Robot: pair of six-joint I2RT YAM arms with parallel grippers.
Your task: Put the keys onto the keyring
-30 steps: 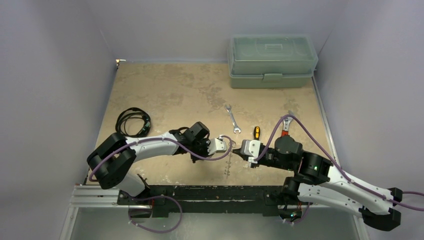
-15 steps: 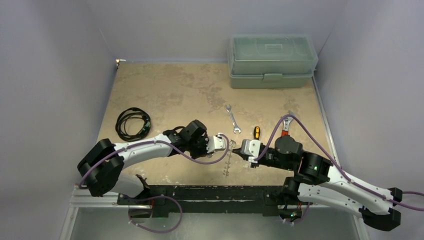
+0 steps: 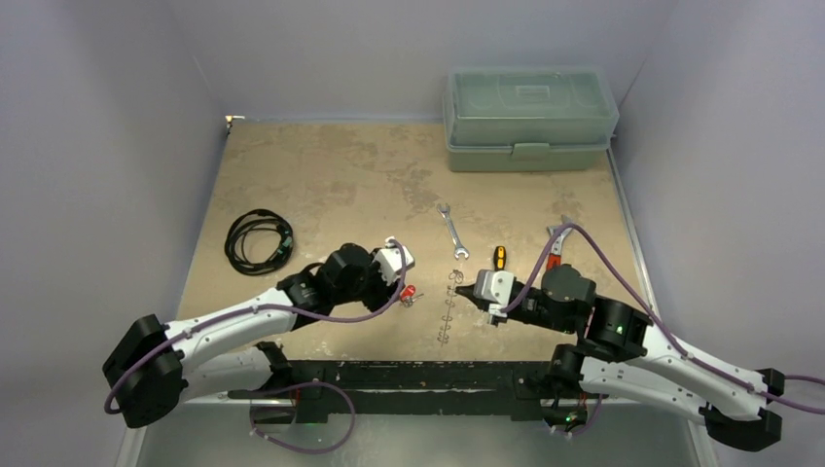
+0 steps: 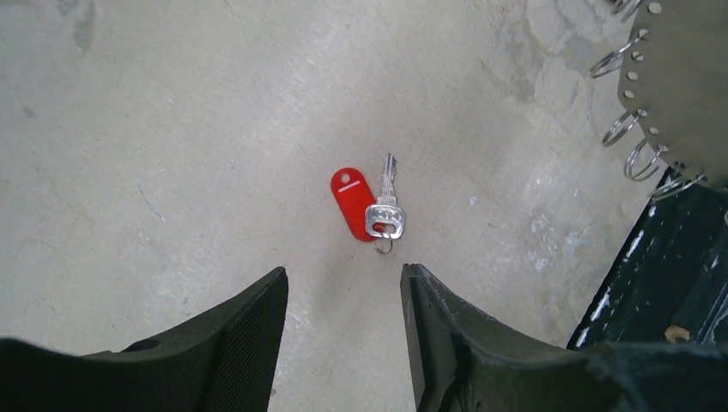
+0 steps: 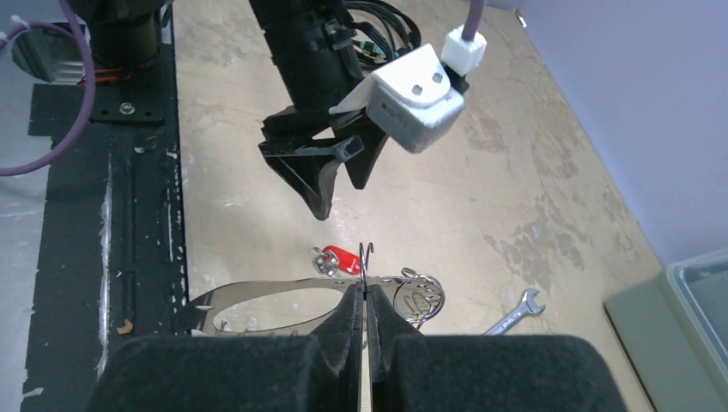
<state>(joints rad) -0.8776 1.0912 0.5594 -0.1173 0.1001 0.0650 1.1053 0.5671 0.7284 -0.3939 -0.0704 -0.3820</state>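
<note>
Keyring (image 5: 257,287) is being pinched by the clenched right end effector (image 5: 365,296); a red-tagged key (image 4: 384,206) is lying on the bench (image 4: 154,129) just ahead of the released, empty left end effector (image 4: 343,275).

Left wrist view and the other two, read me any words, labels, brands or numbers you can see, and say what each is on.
No text can be read in any view.
Red tag: plain face, only a slot, no writing.
Key: any stamp on its head is too small to tell.
Toolbox: a raised patch on the lid, too small to read.
</note>
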